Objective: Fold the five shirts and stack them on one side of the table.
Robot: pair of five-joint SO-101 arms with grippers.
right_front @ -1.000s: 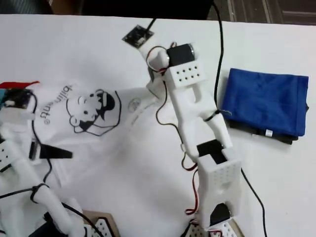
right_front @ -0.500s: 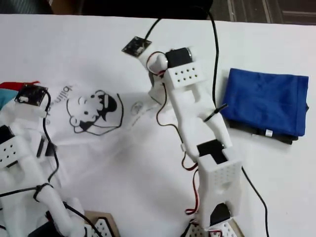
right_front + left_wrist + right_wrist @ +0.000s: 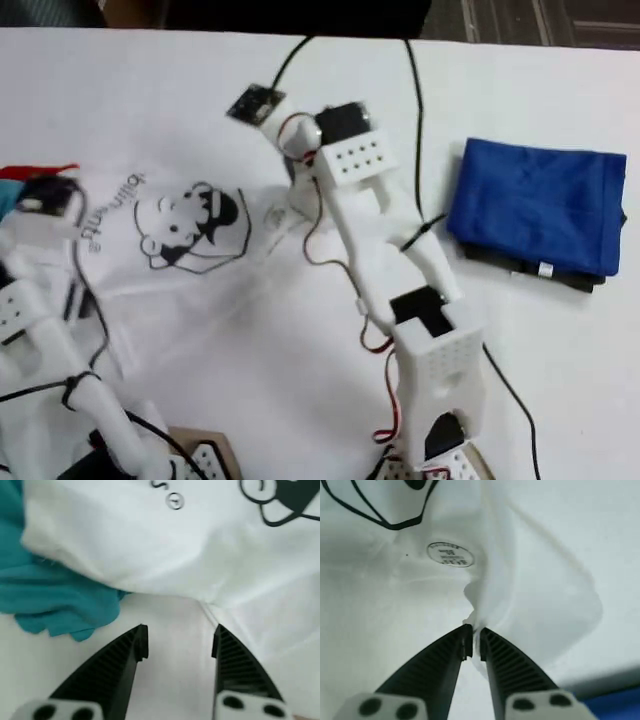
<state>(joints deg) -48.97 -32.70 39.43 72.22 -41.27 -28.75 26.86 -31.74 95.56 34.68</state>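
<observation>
A white shirt [image 3: 200, 290] with a black cartoon print [image 3: 195, 225] lies spread over the table's left half. My right gripper [image 3: 474, 642] is shut on a pinch of its cloth [image 3: 485, 600] near a round label [image 3: 450, 554]; in the high view that arm [image 3: 345, 190] stands over the shirt's right edge. My left gripper [image 3: 179, 642] is open just above the white shirt [image 3: 150, 545], beside a teal shirt [image 3: 55, 605]. In the high view the left arm [image 3: 40, 300] is at the table's left edge. A folded blue shirt [image 3: 540, 205] lies on a dark one [image 3: 525, 268] at the right.
A red and teal bit of cloth [image 3: 30, 175] peeks out at the far left. Black cables [image 3: 415, 110] run from the back edge across the table [image 3: 150, 90] to the right arm. The arm bases [image 3: 430, 440] stand at the front edge.
The right arm has swung left and slightly towards the front, pulling the shirt's right edge inward. The left arm has shifted at the left edge, its gripper now over the shirt's border.
</observation>
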